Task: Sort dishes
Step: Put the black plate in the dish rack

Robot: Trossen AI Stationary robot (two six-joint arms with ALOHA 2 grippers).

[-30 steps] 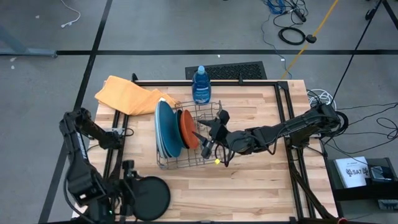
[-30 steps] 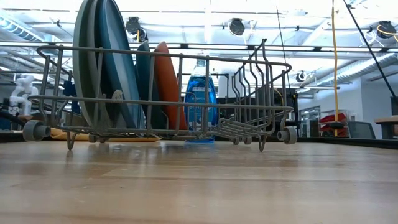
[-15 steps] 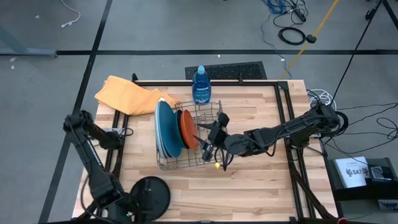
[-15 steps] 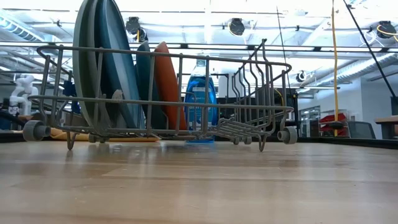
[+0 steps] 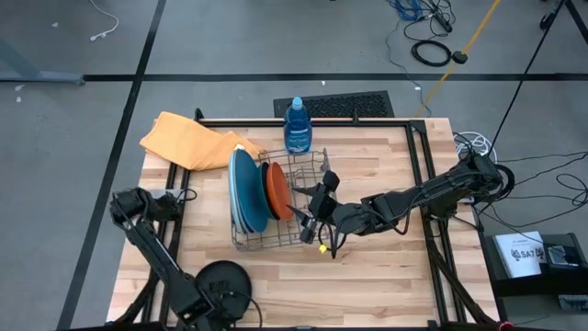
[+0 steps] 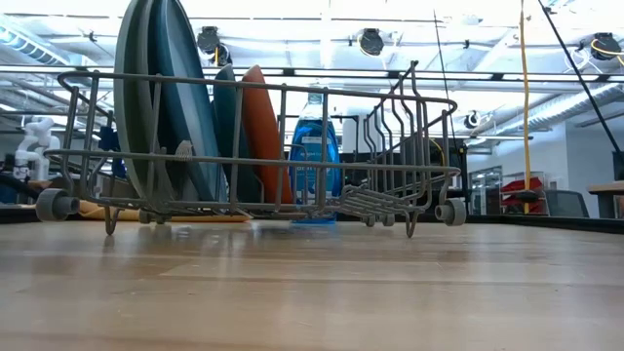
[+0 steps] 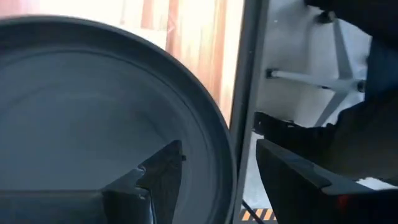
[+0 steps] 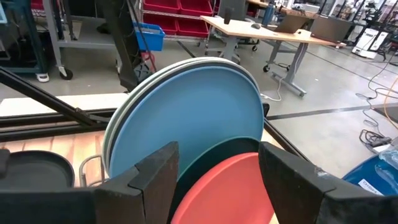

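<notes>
Several plates stand on edge in the wire rack: blue, grey, dark teal and orange; they also show in the low view. The black plate lies flat near the table's front edge. My left gripper is open at that plate, one finger over its inside and one beyond its rim. My right gripper is open and empty over the rack's right part, facing the plates. My left gripper stands astride the black plate's rim, one finger over the plate's inside and one outside it. I cannot tell whether either finger touches the plate. The plate lies flat on the table.
A blue soap bottle stands behind the rack at the far edge. An orange cloth lies at the far left corner. Bare wood lies right of the rack and along the near edge.
My left arm has moved down and toward the near edge, and its gripper has come to the black plate, which has stayed in place. My right gripper has shifted slightly toward the near edge over the rack.
</notes>
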